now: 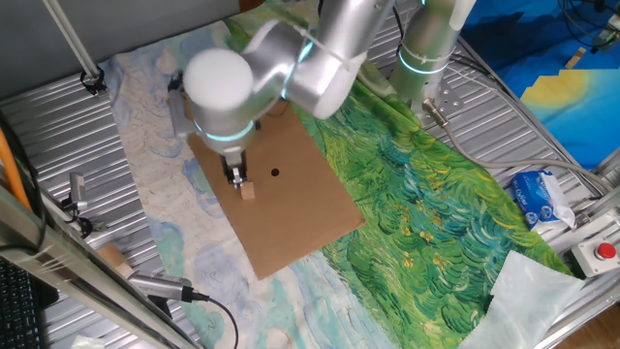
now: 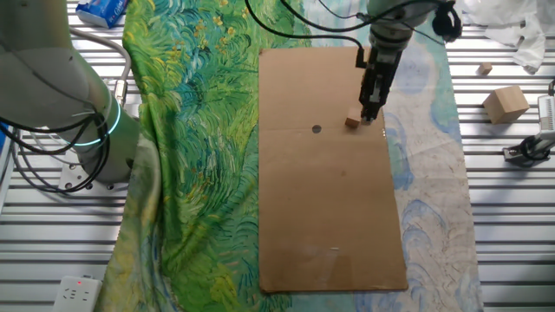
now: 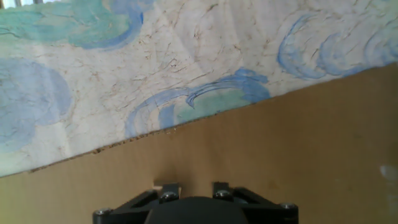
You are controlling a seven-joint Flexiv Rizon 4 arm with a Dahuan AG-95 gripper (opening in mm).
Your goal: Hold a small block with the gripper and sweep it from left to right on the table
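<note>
The small block [image 1: 248, 190] is a pale tan cube lying on the brown cardboard [image 1: 291, 218] of the table [image 1: 58, 126]. In the other fixed view the block [image 2: 352, 123] sits just left of the fingertips. The gripper [image 1: 235, 177] points nearly straight down with its tips above the cardboard, near the block but not touching it. It also shows in the other fixed view [image 2: 369, 114]. In the hand view both fingers show at the bottom edge, with a sliver of the block [image 3: 166, 185] above the left one. The tips are visible there, apart.
A small black dot [image 1: 275, 173] lies on the cardboard to the right of the block. A green cloth [image 1: 436, 194] lies right of the cardboard and a pale blue cloth [image 1: 165, 194] left. A larger wooden block [image 2: 506, 103] and a clamp [image 2: 529, 147] sit on the ribbed metal. The arm's base column [image 1: 426, 48] stands behind.
</note>
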